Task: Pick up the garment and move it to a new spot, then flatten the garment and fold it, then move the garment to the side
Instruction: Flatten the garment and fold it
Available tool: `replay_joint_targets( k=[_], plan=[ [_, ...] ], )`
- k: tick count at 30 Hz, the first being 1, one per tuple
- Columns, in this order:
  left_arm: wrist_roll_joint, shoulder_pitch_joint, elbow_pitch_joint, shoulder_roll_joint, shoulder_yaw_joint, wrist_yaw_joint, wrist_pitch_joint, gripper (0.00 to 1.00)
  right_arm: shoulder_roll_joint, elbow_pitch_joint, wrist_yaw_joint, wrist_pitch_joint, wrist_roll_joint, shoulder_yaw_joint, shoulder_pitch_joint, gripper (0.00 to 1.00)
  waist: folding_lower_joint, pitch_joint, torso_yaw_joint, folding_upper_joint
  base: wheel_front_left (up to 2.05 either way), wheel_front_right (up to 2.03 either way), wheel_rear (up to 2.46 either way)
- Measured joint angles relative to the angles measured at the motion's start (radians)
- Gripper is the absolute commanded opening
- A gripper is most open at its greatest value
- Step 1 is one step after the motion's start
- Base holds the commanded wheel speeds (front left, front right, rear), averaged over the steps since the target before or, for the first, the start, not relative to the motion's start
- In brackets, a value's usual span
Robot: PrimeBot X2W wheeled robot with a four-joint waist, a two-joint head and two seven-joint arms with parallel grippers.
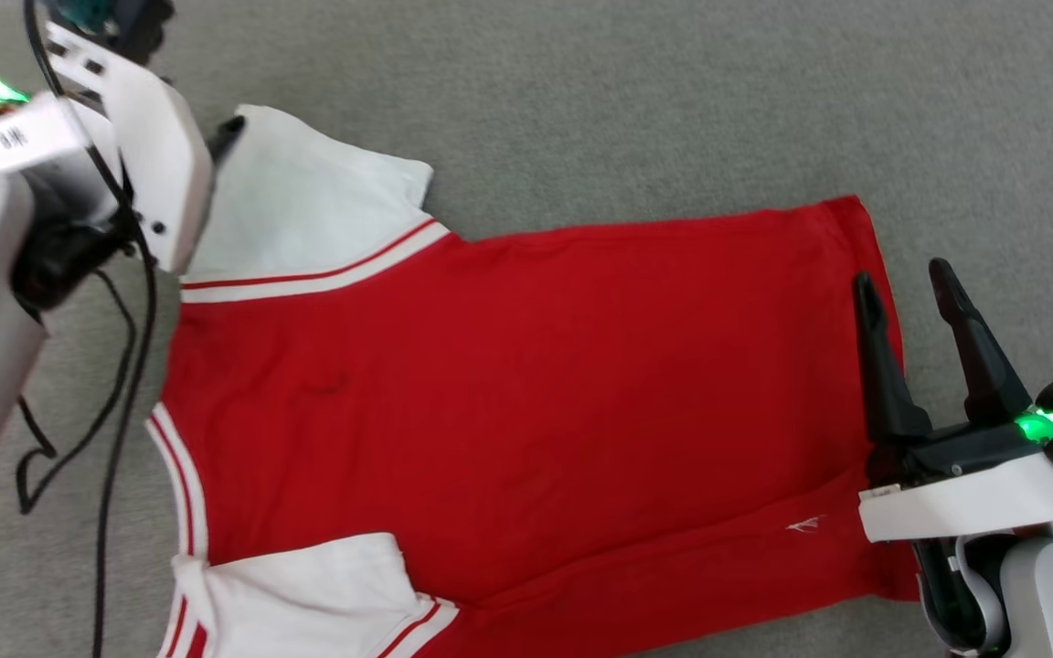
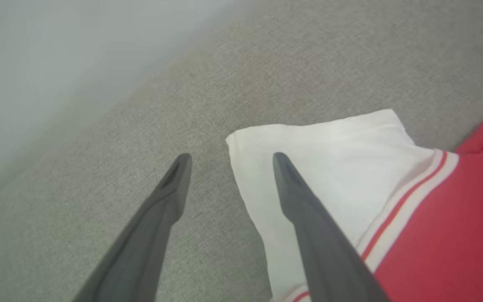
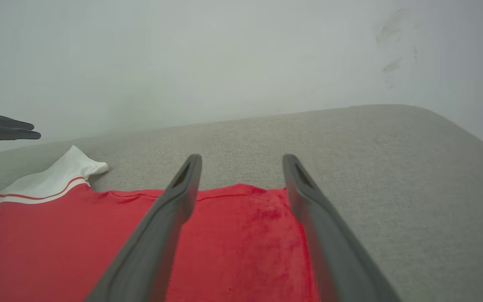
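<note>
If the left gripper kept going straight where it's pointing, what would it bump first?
Probably the corner of the garment's white sleeve, right beside the bare grey surface. The left gripper's open jaws straddle that edge, though depth is unclear.

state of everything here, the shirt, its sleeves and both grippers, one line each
garment: spread out unfolded on the grey surface, plain red side up, one long crease near the bottom edge
far white sleeve: lying flat, spread outward
near white sleeve: rumpled, partly cut off by the head view's edge
left gripper: open, holding nothing, above the far sleeve's edge
right gripper: open, holding nothing, fingers either side of the hem edge
</note>
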State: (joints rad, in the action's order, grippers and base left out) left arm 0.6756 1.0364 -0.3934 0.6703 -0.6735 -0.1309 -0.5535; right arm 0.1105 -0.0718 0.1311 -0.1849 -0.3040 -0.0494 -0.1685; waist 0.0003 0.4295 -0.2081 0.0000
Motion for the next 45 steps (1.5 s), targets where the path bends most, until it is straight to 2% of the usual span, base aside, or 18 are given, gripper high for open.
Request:
replay_joint_targets(
  k=[6, 12, 20, 21, 22, 23, 30, 35, 39, 43, 45],
  plan=[
    [0.059, 0.082, -0.063, 0.03, -0.058, 0.0, -0.082, 1.0, -0.008, 0.006, 0.0, -0.014, -0.005, -0.019, -0.027, 1.0, 0.0, 0.06, -0.041, 0.0, 0.0, 0.0, 0.0],
    [0.058, 0.129, -0.135, 0.039, -0.086, 0.0, -0.126, 1.0, -0.016, 0.009, 0.0, -0.026, -0.011, -0.027, -0.04, 1.0, -0.0001, 0.107, -0.065, 0.0, 0.0, 0.0, 0.0],
    [0.12, 0.152, -0.147, 0.035, -0.116, 0.003, -0.146, 1.0, -0.022, 0.023, 0.0, -0.037, -0.007, -0.026, -0.054, 1.0, -0.0002, 0.134, -0.076, 0.0, 0.0, 0.0, 0.0],
    [0.131, 0.152, -0.143, 0.036, -0.124, 0.003, -0.149, 0.85, -0.023, 0.026, 0.0, -0.039, -0.007, -0.024, -0.054, 1.0, -0.0002, 0.134, -0.075, 0.0, 0.0, 0.0, 0.0],
    [0.138, 0.153, -0.139, 0.038, -0.13, 0.003, -0.152, 0.09, -0.023, 0.027, 0.0, -0.04, -0.007, -0.023, -0.055, 1.0, -0.0002, 0.135, -0.075, 0.0, 0.0, 0.0, 0.0],
    [0.146, 0.156, -0.139, 0.038, -0.134, 0.003, -0.152, 0.0, -0.024, 0.029, 0.0, -0.041, -0.007, -0.022, -0.056, 1.0, -0.0002, 0.134, -0.074, 0.0, 0.0, 0.0, 0.0],
    [0.164, 0.14, -0.178, 0.018, -0.135, 0.0, -0.058, 0.0, -0.021, 0.039, 0.0, -0.033, -0.004, -0.016, -0.056, 1.0, -0.0002, 0.103, -0.062, 0.0, 0.0, 0.0, 0.0],
    [0.171, 0.114, -0.191, 0.004, -0.123, 0.0, 0.029, 0.0, 0.016, 0.039, 0.0, 0.019, 0.004, 0.007, -0.051, 1.0, -0.0002, 0.051, -0.041, 0.0, 0.0, 0.0, 0.0],
    [0.184, 0.066, -0.157, -0.003, -0.122, 0.0, 0.077, 0.0, 0.064, 0.051, 0.0, 0.128, 0.023, 0.034, -0.047, 1.0, -0.0003, -0.001, -0.014, 0.0, 0.0, 0.0, 0.0],
    [0.198, 0.015, -0.079, 0.011, -0.124, 0.001, 0.106, 0.0, 0.127, 0.058, 0.0, 0.289, 0.033, 0.048, -0.053, 1.0, -0.0004, -0.048, 0.025, 0.0, 0.0, 0.0, 0.0],
    [0.201, -0.016, -0.029, 0.024, -0.123, 0.014, 0.118, 0.0, 0.166, 0.064, 0.0, 0.378, 0.03, 0.053, -0.065, 1.0, -0.0004, -0.069, 0.048, 0.0, 0.0, 0.0, 0.0]
  ],
)
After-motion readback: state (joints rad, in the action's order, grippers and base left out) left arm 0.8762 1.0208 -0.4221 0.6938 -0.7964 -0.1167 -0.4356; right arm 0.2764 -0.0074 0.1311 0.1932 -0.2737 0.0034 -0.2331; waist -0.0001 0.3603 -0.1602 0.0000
